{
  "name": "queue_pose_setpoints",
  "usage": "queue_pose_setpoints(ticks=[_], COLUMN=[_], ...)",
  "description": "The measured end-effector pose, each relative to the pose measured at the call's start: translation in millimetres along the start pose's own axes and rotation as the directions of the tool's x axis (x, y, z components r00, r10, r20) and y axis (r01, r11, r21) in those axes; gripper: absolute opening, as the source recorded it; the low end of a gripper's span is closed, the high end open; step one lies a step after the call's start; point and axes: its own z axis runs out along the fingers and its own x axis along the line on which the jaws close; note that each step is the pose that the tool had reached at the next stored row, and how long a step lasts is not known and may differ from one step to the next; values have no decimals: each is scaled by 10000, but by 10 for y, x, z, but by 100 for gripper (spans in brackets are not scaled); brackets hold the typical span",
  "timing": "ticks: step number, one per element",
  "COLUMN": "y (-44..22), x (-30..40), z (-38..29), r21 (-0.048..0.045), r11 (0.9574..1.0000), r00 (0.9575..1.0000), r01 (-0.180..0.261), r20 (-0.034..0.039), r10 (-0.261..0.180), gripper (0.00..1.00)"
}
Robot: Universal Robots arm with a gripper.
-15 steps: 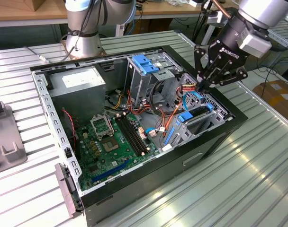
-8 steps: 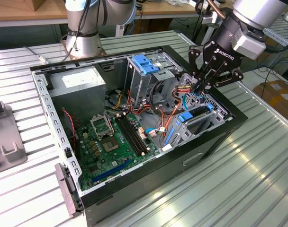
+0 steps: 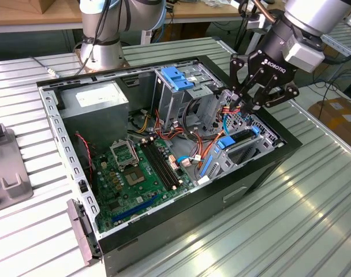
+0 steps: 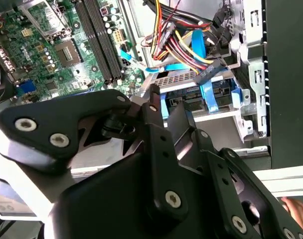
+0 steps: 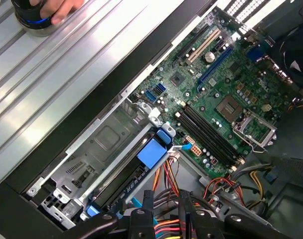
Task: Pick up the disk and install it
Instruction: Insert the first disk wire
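The disk (image 3: 227,142), a black drive in a bright blue carrier, lies in the low metal drive cage at the corner of the open computer case (image 3: 164,231) on the exterior view's right. Both wrist views show its blue carrier (image 5: 153,152) (image 4: 211,94) sitting in that cage. My gripper (image 3: 240,107) hangs just above the cage, among the coloured cables (image 3: 227,109). Its fingers (image 5: 185,211) are partly open, a short way above the disk.
The motherboard (image 3: 135,173) fills the case floor, with the power supply (image 3: 97,98) at the back. A broader blue bracket (image 3: 178,78) tops the tall cage. A person's hand (image 5: 54,10) rests on a round device on the table. A grey fixture (image 3: 5,167) stands at the exterior view's left.
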Motion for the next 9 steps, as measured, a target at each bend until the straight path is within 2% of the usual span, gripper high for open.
queue_pose_setpoints(ticks=[2,5,9], y=[-36,-110,-157], x=[30,85,120], z=[-6,-19,-26], r21=[-5,-51,-102], r11=[10000,9999,9995], r00=[10000,9999,9995], r01=[-16,-130,-298], r20=[-7,-67,-139], r10=[16,129,297], gripper=[34,34,34])
